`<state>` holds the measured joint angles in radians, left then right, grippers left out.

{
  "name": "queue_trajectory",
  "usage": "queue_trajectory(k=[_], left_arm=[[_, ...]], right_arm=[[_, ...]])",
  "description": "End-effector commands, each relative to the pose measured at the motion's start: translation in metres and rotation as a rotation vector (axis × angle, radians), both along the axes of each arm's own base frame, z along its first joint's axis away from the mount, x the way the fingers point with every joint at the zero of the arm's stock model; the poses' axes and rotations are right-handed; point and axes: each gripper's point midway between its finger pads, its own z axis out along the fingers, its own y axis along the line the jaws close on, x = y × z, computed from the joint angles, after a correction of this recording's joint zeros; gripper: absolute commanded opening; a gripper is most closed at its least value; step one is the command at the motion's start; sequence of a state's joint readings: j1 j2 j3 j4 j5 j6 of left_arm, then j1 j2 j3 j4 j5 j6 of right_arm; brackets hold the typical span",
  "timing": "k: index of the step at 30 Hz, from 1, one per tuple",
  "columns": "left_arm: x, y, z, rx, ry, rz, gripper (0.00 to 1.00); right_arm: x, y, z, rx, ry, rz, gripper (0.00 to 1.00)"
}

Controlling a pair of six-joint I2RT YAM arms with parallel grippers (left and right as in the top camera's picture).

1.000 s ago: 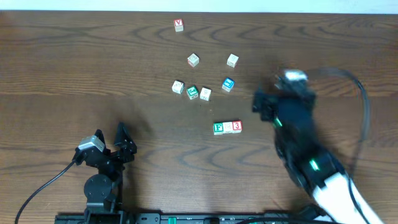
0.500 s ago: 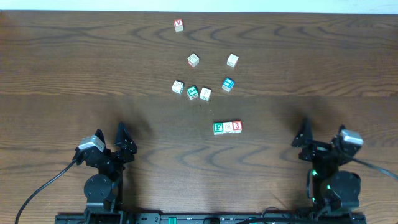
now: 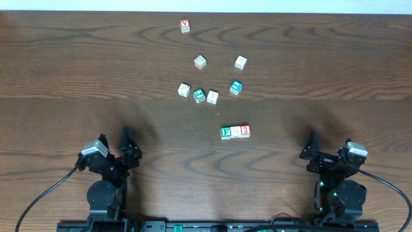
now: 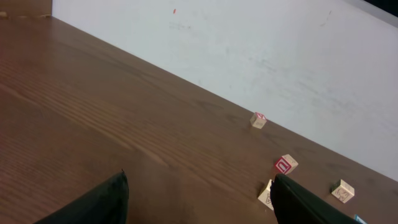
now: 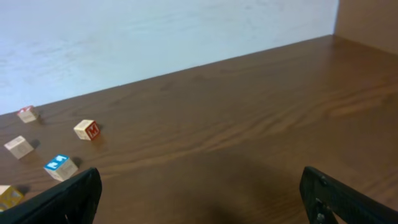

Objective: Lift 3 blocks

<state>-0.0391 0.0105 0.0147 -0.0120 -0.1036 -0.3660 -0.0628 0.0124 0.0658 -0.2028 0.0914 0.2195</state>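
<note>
The right gripper [image 5: 199, 202] shows only as two dark fingertips [image 5: 65, 199] at the bottom corners, spread wide, with brown wooden table [image 5: 249, 124] between them. Beyond the left fingertip lie small cubes, all apart: a blue-faced cube [image 5: 61, 167] just past it, a pale cube with a red letter [image 5: 86, 129] farther on, then a plain pale cube [image 5: 18, 146] and a red-marked cube [image 5: 26, 114] nearer the white wall [image 5: 155, 31]. A yellowish cube [image 5: 6, 196] sits left of that fingertip, cut by the frame edge. Far beyond the right fingertip, a brown panel [image 5: 367, 18] meets the wall.
</note>
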Motion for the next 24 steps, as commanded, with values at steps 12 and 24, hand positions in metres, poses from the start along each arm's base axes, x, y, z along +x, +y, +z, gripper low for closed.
queue_trajectory(k=[12,24], left_arm=[[-0.0018,0.0037,-0.0165,0.011,0.058,0.018,0.74],[-0.0018,0.0037,-0.0165,0.011,0.058,0.018,0.74]], right_arm=[[0.0005,0.0027,-0.0008,-0.036,0.002,0.033,0.99],[0.0005,0.0027,-0.0008,-0.036,0.002,0.033,0.99]])
